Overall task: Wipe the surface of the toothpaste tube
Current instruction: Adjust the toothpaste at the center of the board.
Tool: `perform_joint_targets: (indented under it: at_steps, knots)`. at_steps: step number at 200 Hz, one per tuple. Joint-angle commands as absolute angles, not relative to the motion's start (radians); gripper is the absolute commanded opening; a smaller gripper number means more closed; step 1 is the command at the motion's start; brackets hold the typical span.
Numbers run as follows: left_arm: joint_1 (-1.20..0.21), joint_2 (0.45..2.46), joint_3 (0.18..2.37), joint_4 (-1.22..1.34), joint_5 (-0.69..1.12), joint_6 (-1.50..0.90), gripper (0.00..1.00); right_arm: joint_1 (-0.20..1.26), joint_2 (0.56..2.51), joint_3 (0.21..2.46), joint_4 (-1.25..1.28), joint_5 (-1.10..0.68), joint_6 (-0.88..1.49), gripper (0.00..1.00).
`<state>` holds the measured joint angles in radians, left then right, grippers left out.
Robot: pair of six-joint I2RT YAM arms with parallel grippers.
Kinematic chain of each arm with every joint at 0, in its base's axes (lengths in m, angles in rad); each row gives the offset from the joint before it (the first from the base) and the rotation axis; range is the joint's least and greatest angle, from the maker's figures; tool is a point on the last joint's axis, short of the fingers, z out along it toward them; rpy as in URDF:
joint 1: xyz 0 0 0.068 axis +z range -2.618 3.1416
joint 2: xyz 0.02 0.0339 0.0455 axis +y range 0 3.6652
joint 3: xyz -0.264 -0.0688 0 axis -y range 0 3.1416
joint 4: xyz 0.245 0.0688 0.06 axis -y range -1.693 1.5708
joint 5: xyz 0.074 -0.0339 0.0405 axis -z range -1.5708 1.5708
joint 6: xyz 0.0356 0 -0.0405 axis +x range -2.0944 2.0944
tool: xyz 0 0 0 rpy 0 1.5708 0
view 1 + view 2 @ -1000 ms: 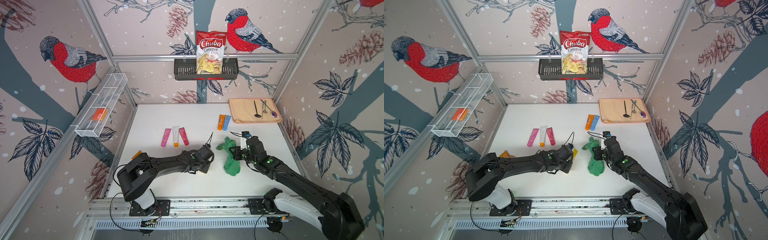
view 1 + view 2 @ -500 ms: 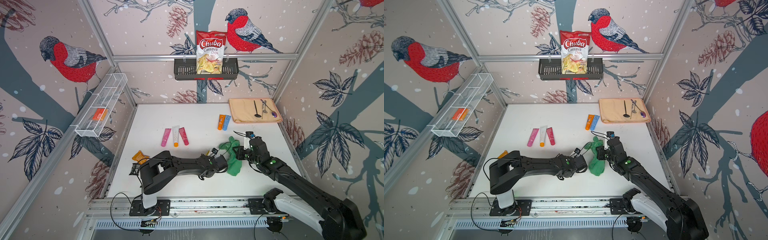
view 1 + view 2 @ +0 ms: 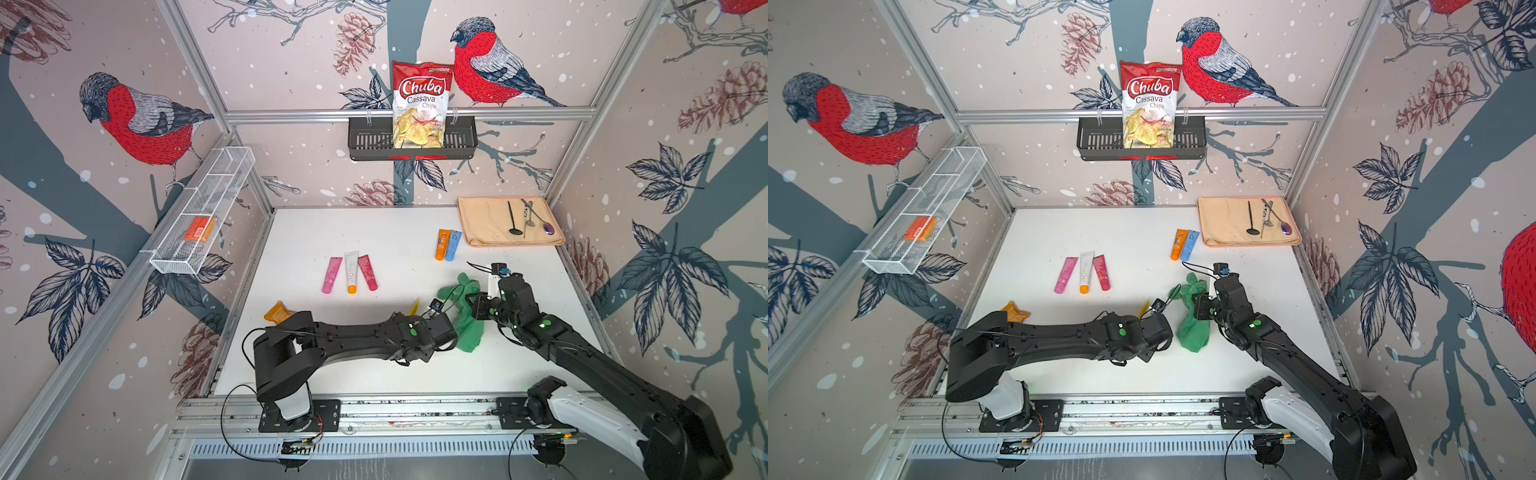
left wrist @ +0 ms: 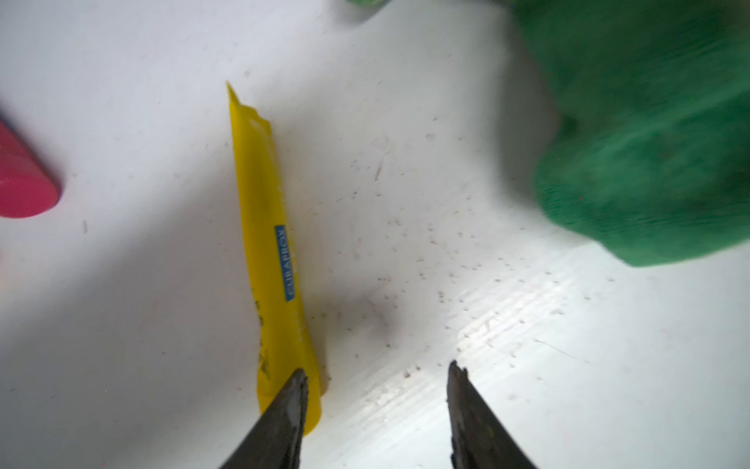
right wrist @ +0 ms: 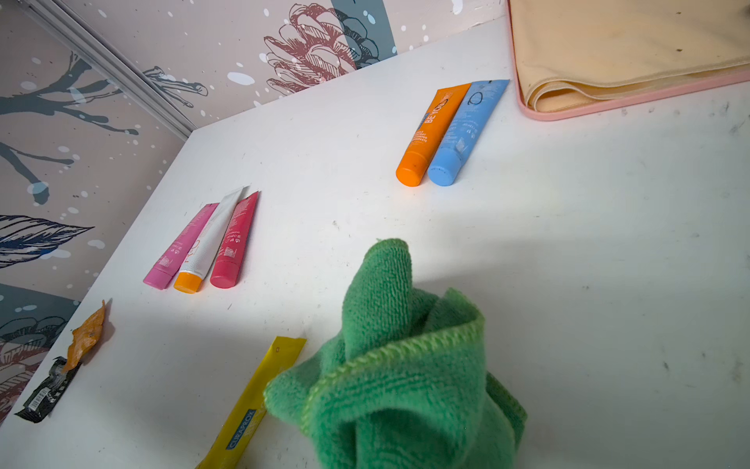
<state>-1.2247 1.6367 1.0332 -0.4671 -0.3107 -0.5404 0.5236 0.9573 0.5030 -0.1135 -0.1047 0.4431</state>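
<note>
Left gripper [image 4: 378, 369] half-parted, empty; right gripper [image 3: 473, 305] clamped on green microfibre cloth [image 5: 406, 385].
Yellow Curaprox tube [image 4: 268, 243] lay flat on table [image 4: 446, 182], cap end at one left fingertip, outside the gap; cloth just beside it.

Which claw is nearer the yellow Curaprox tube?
Left. The left claw stands open at one end of the yellow Curaprox tube; the right claw, shut on the green cloth, is beside it, apart.

R pincer [image 3: 1193, 309] grips green cloth [image 3: 1192, 334]; yellow tube [image 3: 1145, 308] end shows behind L arm [image 3: 1059, 334].
</note>
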Motion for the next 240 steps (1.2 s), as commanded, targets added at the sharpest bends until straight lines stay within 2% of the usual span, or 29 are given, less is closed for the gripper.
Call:
perform_joint_targets:
  at_steps: [1,23,52,74,115,145,178,209,240]
  knots:
    - [-1.207,1.563,1.003,-0.353,-0.188,-0.517,0.53,0.523,0.962,0.505,-0.083,-0.12,0.434,0.1]
    - [-1.153,1.443,0.922,-0.306,-0.174,-0.536,0.52,0.524,0.965,0.505,-0.079,-0.124,0.434,0.1]
    - [-1.027,1.294,0.808,-0.25,-0.247,-0.549,0.51,0.524,0.974,0.504,-0.068,-0.131,0.437,0.1]
    - [-0.897,1.259,0.732,-0.172,-0.162,-0.545,0.51,0.523,0.987,0.509,-0.063,-0.142,0.438,0.1]
    - [-0.822,1.38,0.728,-0.187,-0.124,-0.493,0.52,0.523,0.99,0.504,-0.062,-0.141,0.435,0.1]
    - [-0.779,1.485,0.731,-0.161,-0.041,-0.445,0.49,0.523,1.002,0.505,-0.056,-0.152,0.437,0.1]
    - [-0.76,1.585,0.769,-0.149,-0.041,-0.418,0.49,0.522,0.998,0.498,-0.054,-0.158,0.437,0.1]
    - [-0.774,1.665,0.792,-0.149,0.038,-0.402,0.43,0.523,0.989,0.495,-0.058,-0.159,0.434,0.1]
    - [-0.79,1.685,0.768,-0.155,0.008,-0.409,0.28,0.522,0.985,0.494,-0.057,-0.162,0.436,0.1]
